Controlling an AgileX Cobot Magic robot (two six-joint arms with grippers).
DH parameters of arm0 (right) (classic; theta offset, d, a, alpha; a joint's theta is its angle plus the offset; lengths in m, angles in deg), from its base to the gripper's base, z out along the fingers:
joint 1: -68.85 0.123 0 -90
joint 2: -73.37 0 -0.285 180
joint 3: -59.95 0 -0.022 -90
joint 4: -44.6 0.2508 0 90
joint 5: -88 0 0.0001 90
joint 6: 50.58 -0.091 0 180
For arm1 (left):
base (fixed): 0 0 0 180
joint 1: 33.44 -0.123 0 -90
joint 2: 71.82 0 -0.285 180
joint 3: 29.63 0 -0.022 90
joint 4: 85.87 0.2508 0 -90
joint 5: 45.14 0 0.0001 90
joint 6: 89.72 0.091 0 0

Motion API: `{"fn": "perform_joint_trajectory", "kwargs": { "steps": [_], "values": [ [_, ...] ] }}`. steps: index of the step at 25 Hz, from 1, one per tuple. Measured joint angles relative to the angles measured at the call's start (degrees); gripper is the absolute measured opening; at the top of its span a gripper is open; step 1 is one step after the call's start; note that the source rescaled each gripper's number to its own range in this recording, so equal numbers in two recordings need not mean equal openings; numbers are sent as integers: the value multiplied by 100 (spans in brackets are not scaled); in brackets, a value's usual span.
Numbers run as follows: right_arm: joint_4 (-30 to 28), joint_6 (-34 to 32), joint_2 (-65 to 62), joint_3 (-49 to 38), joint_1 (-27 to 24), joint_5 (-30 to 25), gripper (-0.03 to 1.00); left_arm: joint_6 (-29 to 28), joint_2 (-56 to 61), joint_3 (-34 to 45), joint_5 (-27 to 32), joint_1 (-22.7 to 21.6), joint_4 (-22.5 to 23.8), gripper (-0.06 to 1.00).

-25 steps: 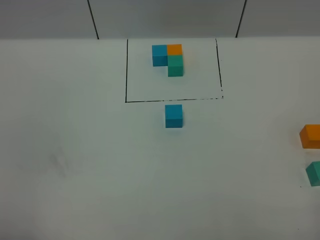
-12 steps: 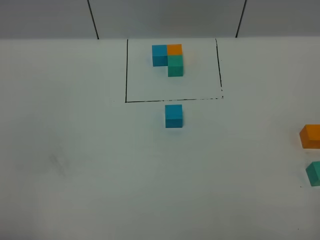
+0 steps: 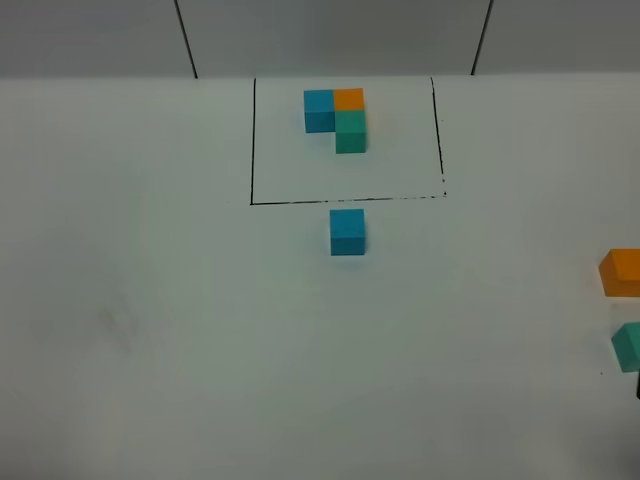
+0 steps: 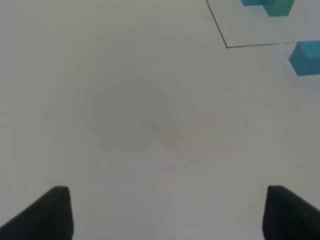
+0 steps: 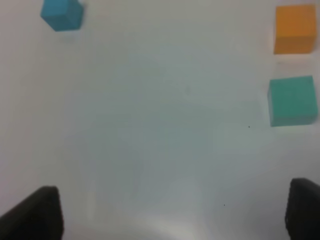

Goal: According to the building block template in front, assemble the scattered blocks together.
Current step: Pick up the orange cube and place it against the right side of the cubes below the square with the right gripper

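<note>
The building block template is a black-lined rectangle at the far middle of the table. It frames a blue, an orange and a teal cube set in an L. Of the scattered blocks, the blue cube sits just in front of the frame. The orange cube and teal cube lie at the right edge. My left gripper is open over bare table, left of the frame's corner. My right gripper is open and empty, short of the orange and teal cubes.
The white table runs back to a grey wall behind the template. A dark sliver shows at the right edge, below the teal cube.
A dark sliver has come into the exterior view at the right edge below the teal cube. None of the cubes has moved.
</note>
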Motion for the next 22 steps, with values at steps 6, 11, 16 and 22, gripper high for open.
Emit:
{"fn": "perform_joint_trajectory", "kwargs": {
  "steps": [6, 11, 16, 22],
  "values": [
    [-665, -14, 2501, 814, -14, 652, 89, 0, 0, 0, 0, 0, 0, 68],
    [-621, 366, 4477, 1374, -503, 1207, 89, 0, 0, 0, 0, 0, 0, 68],
    [-347, 873, 5762, 1617, -1079, 1740, 88, 0, 0, 0, 0, 0, 0, 68],
    [-144, 1451, 6458, 1629, -1305, 2235, 87, 0, 0, 0, 0, 0, 0, 68]
  ]
}}
